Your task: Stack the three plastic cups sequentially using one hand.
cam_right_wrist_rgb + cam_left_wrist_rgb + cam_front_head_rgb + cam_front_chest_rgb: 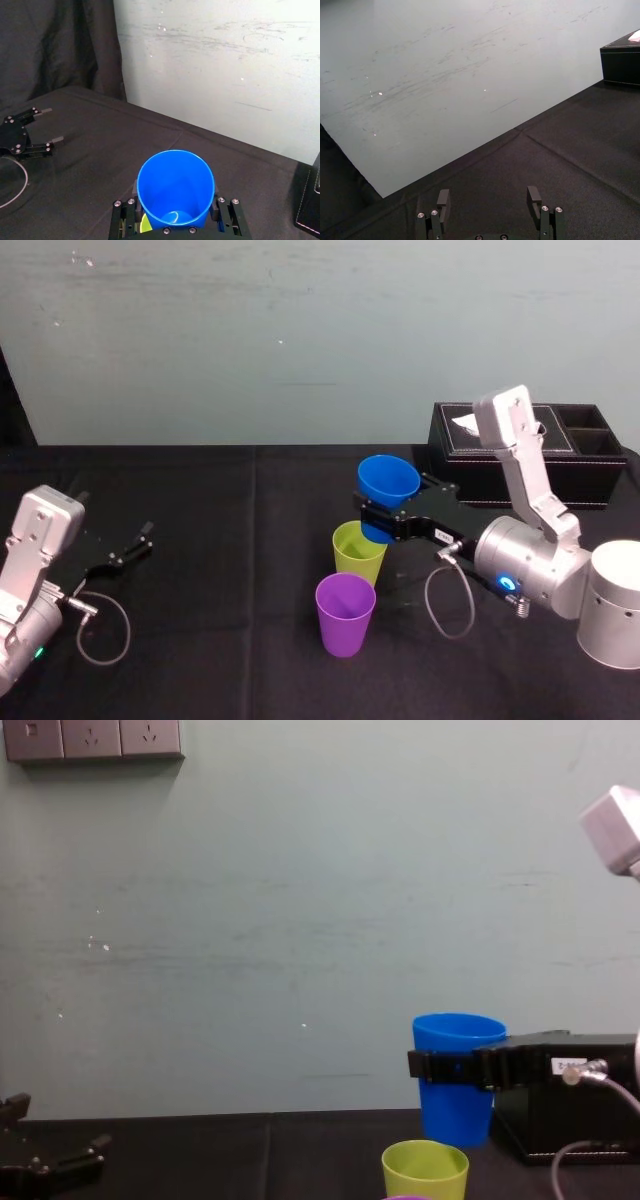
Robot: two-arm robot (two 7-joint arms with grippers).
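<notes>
Above the middle of the worktop (200, 540), your right pincer (385, 523) is clamped on the upper half of the blue cup (388, 483), one finger on each side, and holds it upright and clear of the cloth. The green cup (358, 550) stands mouth-up just below it; the blue cup sits at about 1 o'clock from the green one in the head view. The purple cup (345, 615) stands at 7 o'clock from the green, just beside it, empty. I judge this as the first nesting: blue carried, not yet seated, purple not yet handled. The next move calls for you to centre the blue base over the green mouth, keep it upright, lower it straight in, then release. Your left pincer (135, 545) is parked at 9 o'clock above the worktop, fingers spread, holding nothing. The black tissue box (530, 455) sits at 2 o'clock, behind the right arm. The blue cup's base shows below the fingers in the head view, slightly to the right of the green rim. In the chest view the purple cup is cut off at the lower edge.
</notes>
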